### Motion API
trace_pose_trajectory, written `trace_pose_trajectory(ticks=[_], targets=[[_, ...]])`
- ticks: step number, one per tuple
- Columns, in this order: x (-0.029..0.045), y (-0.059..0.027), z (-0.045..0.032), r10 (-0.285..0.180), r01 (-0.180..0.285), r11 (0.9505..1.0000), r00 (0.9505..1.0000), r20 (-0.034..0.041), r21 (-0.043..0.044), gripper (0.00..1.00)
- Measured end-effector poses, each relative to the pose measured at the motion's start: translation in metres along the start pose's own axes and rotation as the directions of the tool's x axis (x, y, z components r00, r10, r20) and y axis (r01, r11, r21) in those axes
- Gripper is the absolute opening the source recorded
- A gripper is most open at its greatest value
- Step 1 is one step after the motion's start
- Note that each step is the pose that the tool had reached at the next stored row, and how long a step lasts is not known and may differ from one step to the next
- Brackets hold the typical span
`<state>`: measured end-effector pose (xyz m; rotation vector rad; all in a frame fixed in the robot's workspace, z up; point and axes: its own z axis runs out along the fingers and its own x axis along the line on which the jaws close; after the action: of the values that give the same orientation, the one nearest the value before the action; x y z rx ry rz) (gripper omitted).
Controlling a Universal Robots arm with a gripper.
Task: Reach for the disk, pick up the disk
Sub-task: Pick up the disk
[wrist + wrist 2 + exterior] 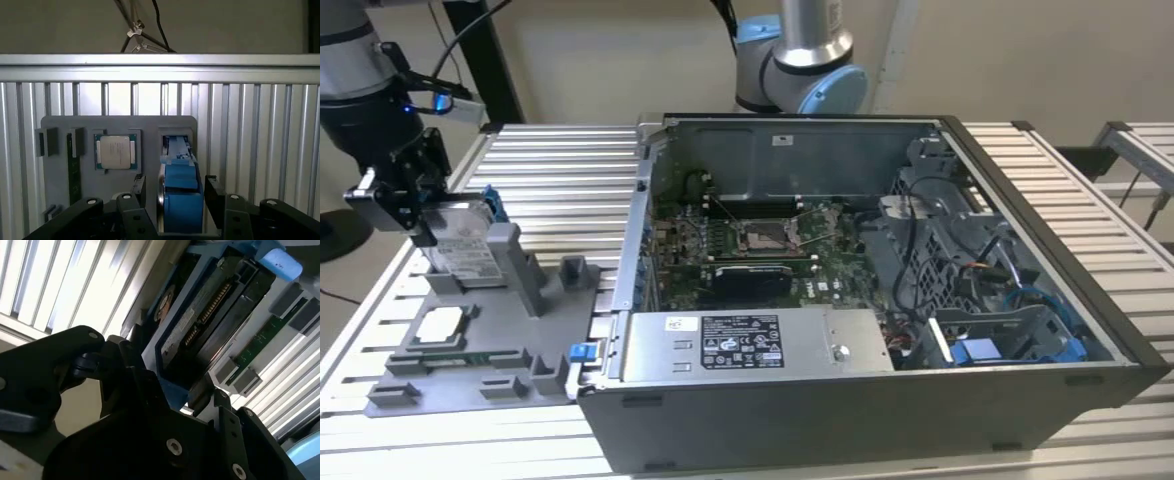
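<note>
Black gripper (176,194) fingers (140,190) are standing spread apart in the first wrist view, one on each side of the disk (180,200). A sliver of gap is showing beside one finger, so the gripper is released, straddling the disk rather than squeezing it. The disk is standing upright on its edge in a slot of a grey fixture plate (117,124), with its blue frame facing the wrist and its white label showing in the exterior view. A square silver chip (116,152) is sitting in a recess just beside the disk's slot, and a green memory stick (75,175) is lying beyond the chip. The fixture plate is resting on a table (560,160) of aluminium slats at the exterior view's left. An open computer case (1067,330) is sitting at the centre and right, holding a green motherboard (747,240), dark cables (947,250) and, along its near wall, a grey power supply box (747,345) with a white sticker. Behind the case a grey and blue arm joint (801,60) is rising against a beige wall (1014,50).
</note>
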<state>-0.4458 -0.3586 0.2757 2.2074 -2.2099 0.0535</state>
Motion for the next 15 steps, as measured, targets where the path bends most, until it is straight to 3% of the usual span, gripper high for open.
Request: trace_pose_trajectory(ticks=[15], targets=[[0.0022, -0.0029, 0.0115, -0.021, 0.021, 0.9998, 0.9998, 0.0011, 0.0020, 1.00]])
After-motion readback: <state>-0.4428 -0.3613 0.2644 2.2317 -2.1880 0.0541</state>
